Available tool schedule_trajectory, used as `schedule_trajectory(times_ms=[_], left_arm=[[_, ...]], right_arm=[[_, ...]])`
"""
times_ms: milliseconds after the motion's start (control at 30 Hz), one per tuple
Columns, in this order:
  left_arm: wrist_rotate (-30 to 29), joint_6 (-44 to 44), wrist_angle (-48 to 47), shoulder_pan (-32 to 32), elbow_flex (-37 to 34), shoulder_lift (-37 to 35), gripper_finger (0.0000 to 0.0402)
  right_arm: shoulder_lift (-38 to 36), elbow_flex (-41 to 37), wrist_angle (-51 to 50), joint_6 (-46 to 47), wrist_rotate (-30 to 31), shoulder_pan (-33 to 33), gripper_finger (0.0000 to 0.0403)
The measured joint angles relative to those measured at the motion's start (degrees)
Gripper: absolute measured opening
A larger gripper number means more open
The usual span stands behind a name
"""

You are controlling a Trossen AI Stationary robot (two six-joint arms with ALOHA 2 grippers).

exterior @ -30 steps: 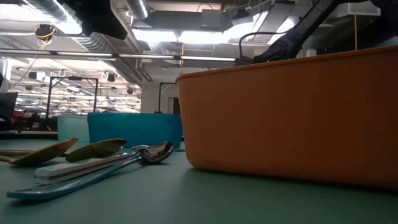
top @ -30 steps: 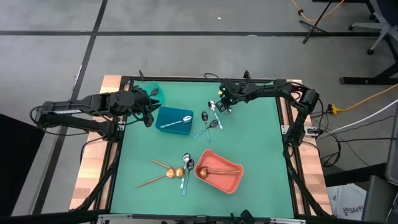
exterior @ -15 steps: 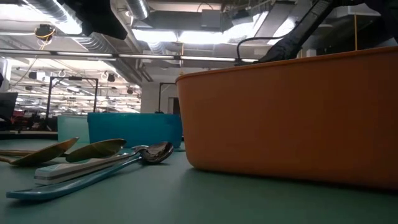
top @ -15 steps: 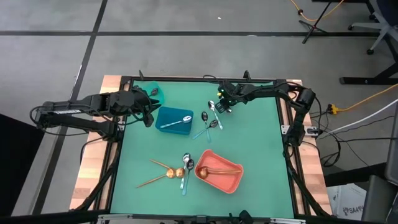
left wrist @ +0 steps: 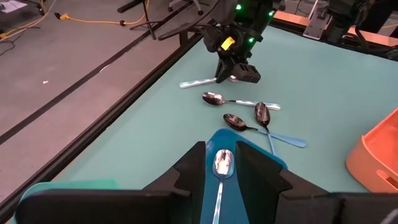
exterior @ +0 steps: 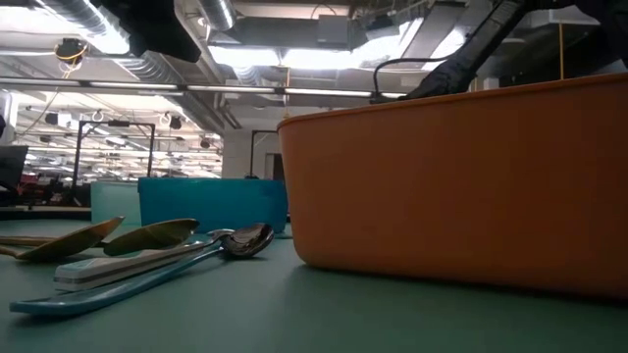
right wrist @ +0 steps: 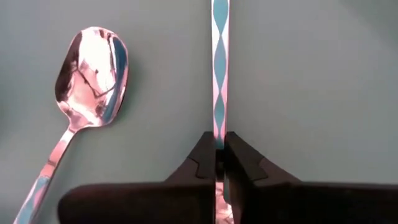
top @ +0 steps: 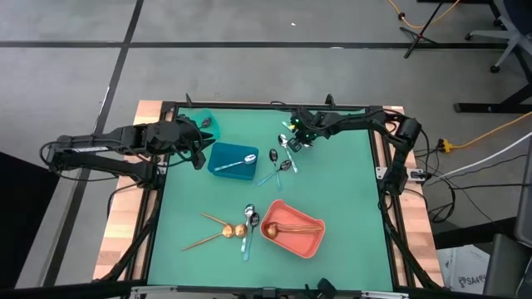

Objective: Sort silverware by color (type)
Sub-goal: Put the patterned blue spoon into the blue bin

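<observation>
The right gripper [right wrist: 219,163] has its jaws pinching a shiny spoon handle [right wrist: 220,74], so lifting comes next.

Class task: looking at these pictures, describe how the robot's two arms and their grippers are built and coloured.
Both arms are dark, jointed and slender. The right gripper is a black blocky head with green lights and a yellow tag above two short fingers. The left gripper shows two black wedge-shaped fingers. Black cables trail along the right arm.
</observation>
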Motion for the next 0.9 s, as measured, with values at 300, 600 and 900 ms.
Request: schedule_trajectory(times_ms=[300, 600, 900], left_arm=[[0.0, 0.0, 0.0, 0.0, 0.0, 0.0, 0.0080], [0.0, 0.2, 0.0, 0.0, 0.0, 0.0, 0.0080], [0.0, 0.2, 0.0, 0.0, 0.0, 0.0, 0.0080]], right_arm=[[0.5, 9.1, -7.9, -6.7, 0.0, 0.0, 0.0004], [0.4, 23.7, -11.1, -12.2, -4.7, 0.8, 0.0001], [0.3, 31.5, -2.6, -22.4, -8.9, 7.0, 0.0001]])
